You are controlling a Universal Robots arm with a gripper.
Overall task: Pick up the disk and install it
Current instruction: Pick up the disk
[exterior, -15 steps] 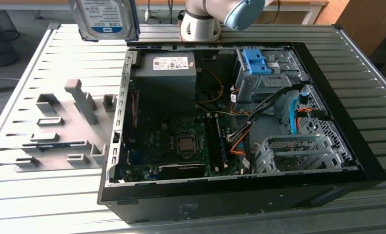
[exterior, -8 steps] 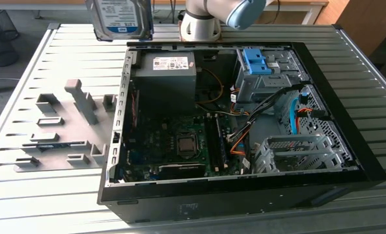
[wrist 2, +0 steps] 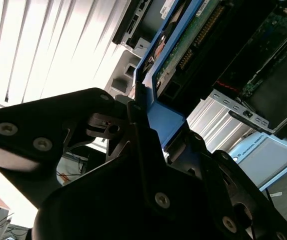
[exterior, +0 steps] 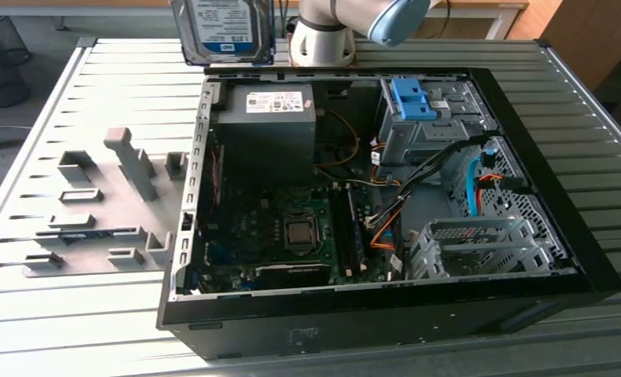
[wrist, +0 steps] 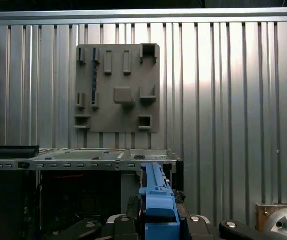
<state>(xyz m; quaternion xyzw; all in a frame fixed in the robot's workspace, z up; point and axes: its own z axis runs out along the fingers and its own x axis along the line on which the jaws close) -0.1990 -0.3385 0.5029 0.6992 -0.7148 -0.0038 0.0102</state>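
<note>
My gripper [wrist 2: 161, 125] clamps the disk [exterior: 224, 27] by its blue rail between the jaws; in the exterior view it stands upright, long axis twelve-to-six

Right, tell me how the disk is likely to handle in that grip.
The disk looks like a rigid metal slab, so it probably won't flex and is likely heavy for its size. The gripper seems to clamp its blue plastic rail, which may be smooth enough to slip. Its exposed circuit board suggests knocks could damage it.
</note>
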